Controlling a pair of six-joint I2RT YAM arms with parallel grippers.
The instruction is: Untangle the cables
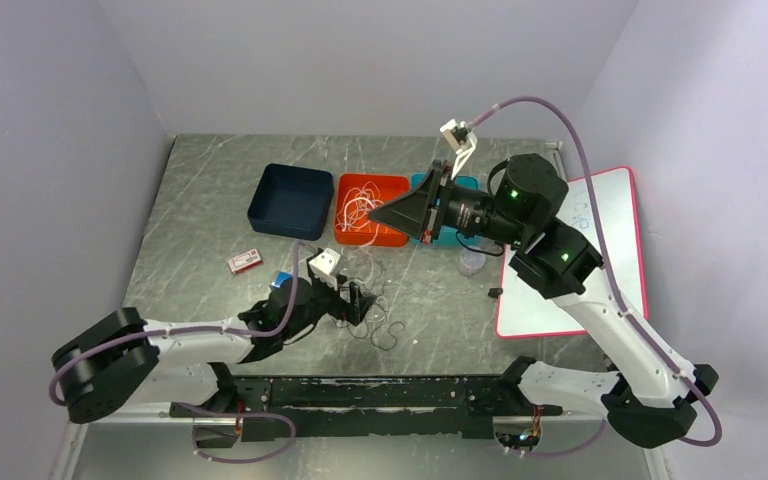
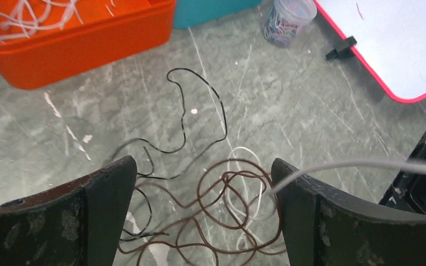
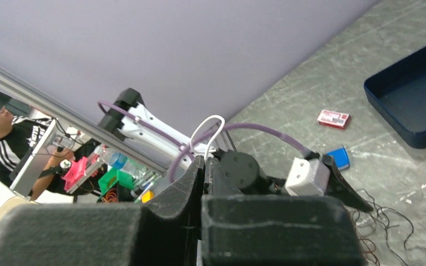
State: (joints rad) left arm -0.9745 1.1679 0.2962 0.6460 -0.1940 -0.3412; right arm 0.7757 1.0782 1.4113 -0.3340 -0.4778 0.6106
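Observation:
A tangle of thin cables (image 1: 380,325) lies on the table in front of the left arm. In the left wrist view it is a brown cable (image 2: 238,194) in loops, a black cable (image 2: 199,83) and a white cable (image 2: 244,160). My left gripper (image 2: 202,172) is open and empty just above the tangle, also seen from above (image 1: 360,300). A taut white cable (image 2: 366,164) runs past its right finger. My right gripper (image 1: 378,213) hovers over the orange bin (image 1: 360,183), shut on a white cable loop (image 3: 213,130) that sticks out above its fingertips. More white cables (image 1: 355,218) lie in that bin.
A navy bin (image 1: 290,200) stands left of the orange one, a teal bin (image 1: 465,183) right of it. A pink-edged whiteboard (image 1: 600,250), a jar of paper clips (image 1: 472,262), a small black clip (image 1: 495,292), a red box (image 1: 245,262) and a blue item (image 1: 280,280) lie around.

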